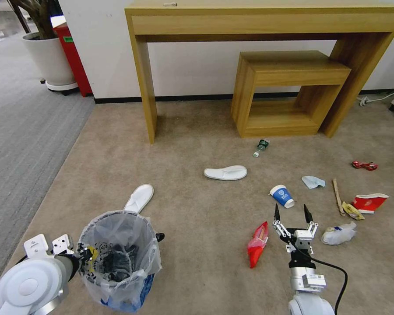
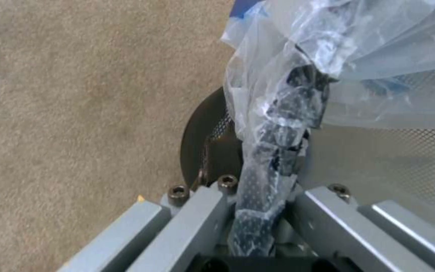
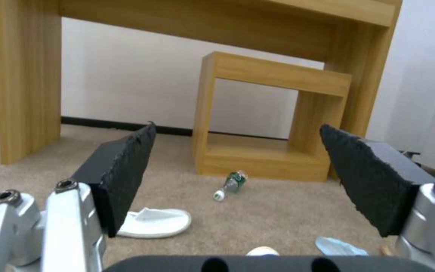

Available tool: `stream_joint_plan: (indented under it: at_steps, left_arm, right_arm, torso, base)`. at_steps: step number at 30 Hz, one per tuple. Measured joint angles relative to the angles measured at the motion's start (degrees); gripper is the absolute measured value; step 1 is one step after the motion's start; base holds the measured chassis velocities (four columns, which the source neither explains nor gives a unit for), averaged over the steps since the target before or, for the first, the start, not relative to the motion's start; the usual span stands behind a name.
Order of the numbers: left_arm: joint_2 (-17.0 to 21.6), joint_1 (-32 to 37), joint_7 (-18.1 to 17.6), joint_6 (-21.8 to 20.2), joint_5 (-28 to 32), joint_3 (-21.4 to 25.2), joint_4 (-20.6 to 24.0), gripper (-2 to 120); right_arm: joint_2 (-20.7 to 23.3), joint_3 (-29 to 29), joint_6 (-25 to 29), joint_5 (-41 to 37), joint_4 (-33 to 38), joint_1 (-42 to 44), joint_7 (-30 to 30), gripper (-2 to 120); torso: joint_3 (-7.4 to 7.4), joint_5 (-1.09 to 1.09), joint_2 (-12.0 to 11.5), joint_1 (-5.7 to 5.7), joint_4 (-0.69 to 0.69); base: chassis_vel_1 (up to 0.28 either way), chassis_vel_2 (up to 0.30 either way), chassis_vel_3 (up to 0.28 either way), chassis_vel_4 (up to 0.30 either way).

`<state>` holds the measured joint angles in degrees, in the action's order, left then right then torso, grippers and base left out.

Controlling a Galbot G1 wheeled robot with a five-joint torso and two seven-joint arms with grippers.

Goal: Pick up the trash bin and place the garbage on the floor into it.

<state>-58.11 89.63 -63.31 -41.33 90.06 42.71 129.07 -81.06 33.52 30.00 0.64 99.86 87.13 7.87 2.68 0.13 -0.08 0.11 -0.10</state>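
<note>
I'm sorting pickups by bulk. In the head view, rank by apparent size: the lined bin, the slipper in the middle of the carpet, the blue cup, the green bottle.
1. Bin, though it sits nearest the camera.
2. Slipper.
3. Blue cup.
4. Green bottle, farthest away, so perhaps understated.

The trash bin [image 1: 118, 258] hides one white slipper's [image 1: 140, 197] heel end.

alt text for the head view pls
The left gripper grips the rim of the bagged trash bin on the beige carpet. The open right gripper hovers near a blue cup among scattered litter.
</note>
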Motion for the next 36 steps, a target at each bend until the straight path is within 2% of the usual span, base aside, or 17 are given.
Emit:
stream_joint_plan:
  at_steps: [20, 27, 36]
  left_arm:
    - [-0.25, 0.13, 0.01, 0.01, -0.26, -0.33, -0.28, 0]
    - [-0.38, 0.24, 0.04, 0.03, -0.25, -0.38, -0.62, 0]
    - [-0.80, 0.62, 0.10, 0.03, -0.55, -0.55, -0.49, 0]
  right_arm:
    - [0.50, -0.88, 0.71, -1.46, -0.53, -0.19, 1.25, 87]
    - [2.32, -2.70, -4.65, -2.57, -1.60, -1.32, 5.92, 98]
    - [5.14, -6.01, -11.73, -9.56, -2.70, -2.93, 7.91, 100]
  torso:
    - [0.00, 0.00, 0.00, 0.00, 0.00]
    - [0.00, 0.00, 0.00, -0.01, 0.00]
    - [0.00, 0.00, 0.00, -0.01, 0.00]
  base:
    - [-0.030, 0.037, 0.035, -0.032]
    - [0.000, 0.000, 0.000, 0.000]
    - [0.000, 0.000, 0.000, 0.000]
